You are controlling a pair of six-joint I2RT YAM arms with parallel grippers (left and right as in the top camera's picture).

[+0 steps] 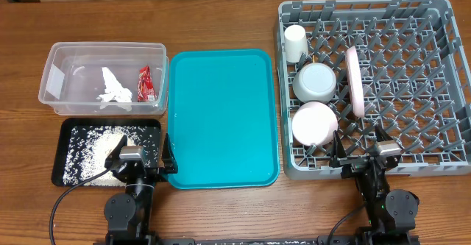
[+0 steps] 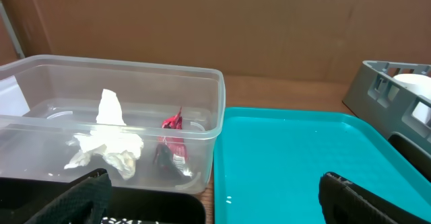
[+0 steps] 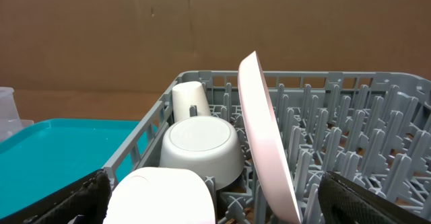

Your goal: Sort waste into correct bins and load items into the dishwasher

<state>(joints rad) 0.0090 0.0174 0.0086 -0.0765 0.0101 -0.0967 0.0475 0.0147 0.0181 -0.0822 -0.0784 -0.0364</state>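
A crumpled white tissue point(image 1: 114, 89) and a red snack wrapper point(image 1: 145, 83) lie inside the clear tub point(image 1: 51, 68). In front of it, loose rice point(image 1: 94, 151) is scattered in the black tray point(image 1: 60, 157). The grey dish rack point(image 1: 368, 6) holds a white cup point(image 1: 296, 43), a grey-white bowl point(image 1: 316, 82), a pinkish bowl point(image 1: 315, 123) and a pink plate point(image 1: 355, 82) standing on edge. My left gripper point(image 1: 143, 159) hangs open over the gap between the black and teal trays. At the rack's front edge my right gripper point(image 1: 360, 155) is open and empty.
A large teal tray point(image 1: 221, 112) lies between the bins and the rack, with nothing on it. In the left wrist view the tub point(image 2: 135, 83) is straight ahead and the teal tray point(image 2: 303, 157) to its right. The plate point(image 3: 266, 136) leans between pegs.
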